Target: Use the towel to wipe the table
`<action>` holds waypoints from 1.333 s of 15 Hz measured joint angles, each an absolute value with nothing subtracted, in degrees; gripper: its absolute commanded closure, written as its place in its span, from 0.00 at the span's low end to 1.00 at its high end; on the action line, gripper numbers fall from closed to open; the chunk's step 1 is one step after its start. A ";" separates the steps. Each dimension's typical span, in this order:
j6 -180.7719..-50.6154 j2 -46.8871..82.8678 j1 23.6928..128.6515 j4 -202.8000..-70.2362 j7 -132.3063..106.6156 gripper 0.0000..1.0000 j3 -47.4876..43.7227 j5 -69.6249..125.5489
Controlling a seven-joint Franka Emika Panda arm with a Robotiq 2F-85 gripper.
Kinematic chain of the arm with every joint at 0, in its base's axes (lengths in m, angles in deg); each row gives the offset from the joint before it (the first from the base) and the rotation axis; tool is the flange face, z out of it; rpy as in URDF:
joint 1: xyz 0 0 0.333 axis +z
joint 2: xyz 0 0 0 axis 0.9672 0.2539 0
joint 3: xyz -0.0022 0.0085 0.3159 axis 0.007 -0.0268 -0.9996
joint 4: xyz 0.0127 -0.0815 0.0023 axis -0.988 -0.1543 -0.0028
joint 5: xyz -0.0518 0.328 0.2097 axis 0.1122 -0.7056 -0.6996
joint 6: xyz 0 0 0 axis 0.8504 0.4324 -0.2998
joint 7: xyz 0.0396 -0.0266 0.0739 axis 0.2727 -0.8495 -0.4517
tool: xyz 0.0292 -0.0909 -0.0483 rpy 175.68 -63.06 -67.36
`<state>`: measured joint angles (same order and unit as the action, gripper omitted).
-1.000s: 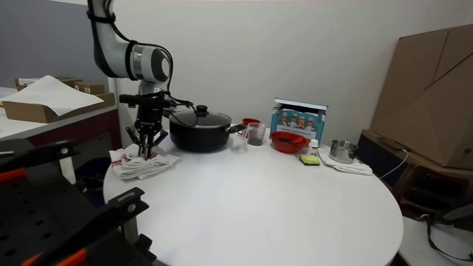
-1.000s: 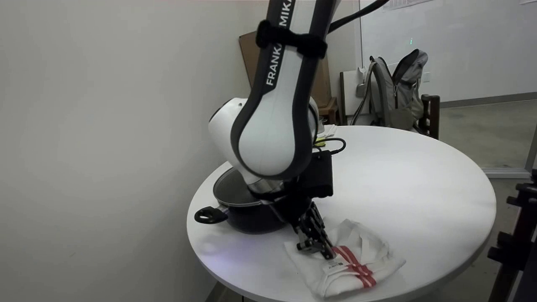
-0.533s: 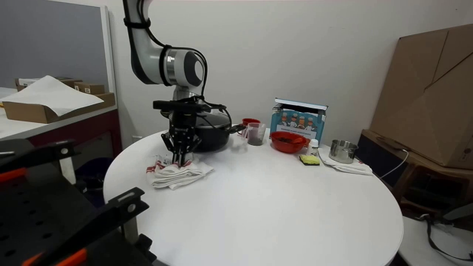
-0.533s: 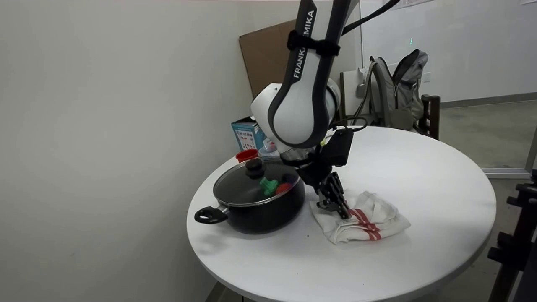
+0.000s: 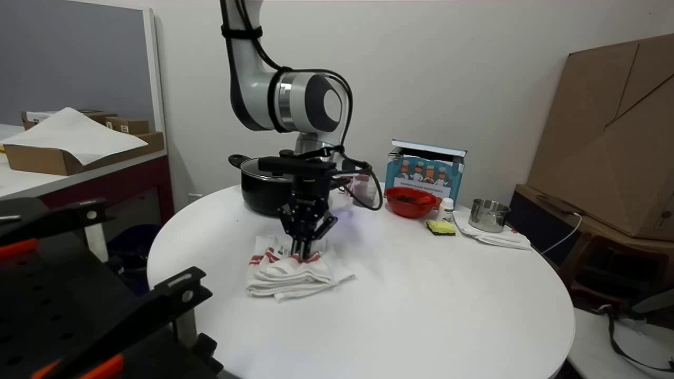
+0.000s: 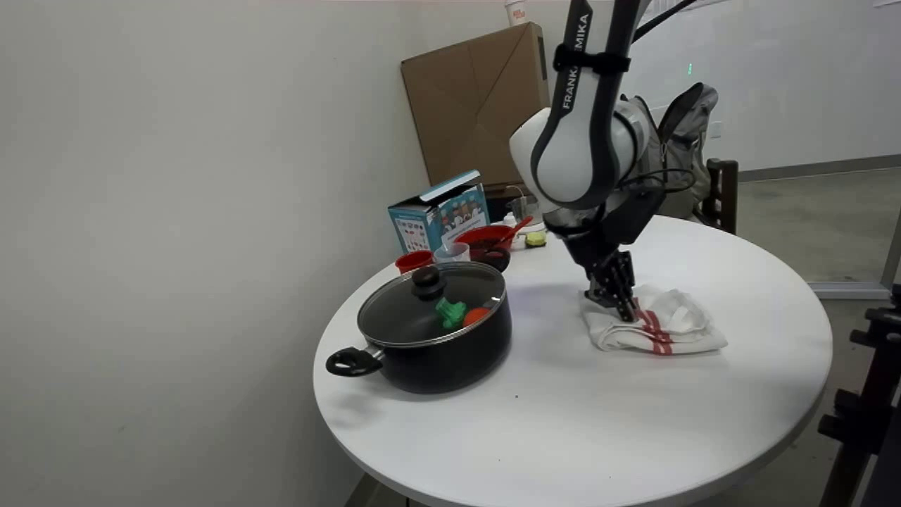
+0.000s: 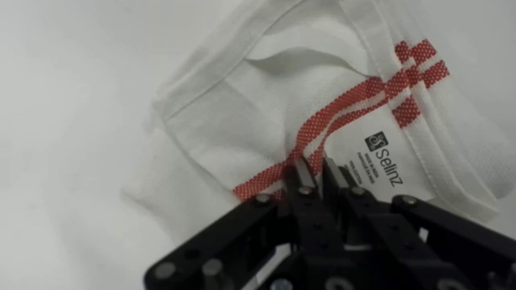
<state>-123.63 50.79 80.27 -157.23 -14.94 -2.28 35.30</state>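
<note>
The white towel with red stripes [image 5: 297,279] lies folded and rumpled on the round white table [image 5: 416,310], in front of the black pot. It also shows in an exterior view [image 6: 662,338] to the right of the pot. My gripper [image 5: 301,257] points down into the towel's middle. In the wrist view my gripper [image 7: 318,169] has its two fingers close together, with a fold of red-striped cloth pinched between them. The fingertips press down into the cloth, beside a printed Selinz label [image 7: 379,161]. The towel's underside is hidden.
The black pot [image 6: 436,359] with glass lid stands near the wall. A red bowl [image 5: 408,206], white bottle [image 5: 445,211], yellow sponge [image 5: 441,228], metal cup [image 5: 488,216] on another cloth [image 5: 497,241], and blue box [image 5: 424,171] are at the back. A black cart [image 5: 58,316] stands close by.
My gripper has slid the towel across the table from the left edge, past the pot, toward the middle. The towel stays folded in its grip. The pot is unmoved.
</note>
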 measured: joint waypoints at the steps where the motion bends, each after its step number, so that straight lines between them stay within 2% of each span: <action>1: -125.79 50.08 78.51 -159.12 -14.82 0.96 -1.31 34.67; 12: -144.42 44.61 62.32 -176.58 -14.79 0.96 3.63 26.80; 16: -145.14 44.32 62.69 -177.26 -14.79 0.96 3.40 26.56; 20: -144.68 44.13 69.40 -174.76 -14.59 0.96 2.69 27.02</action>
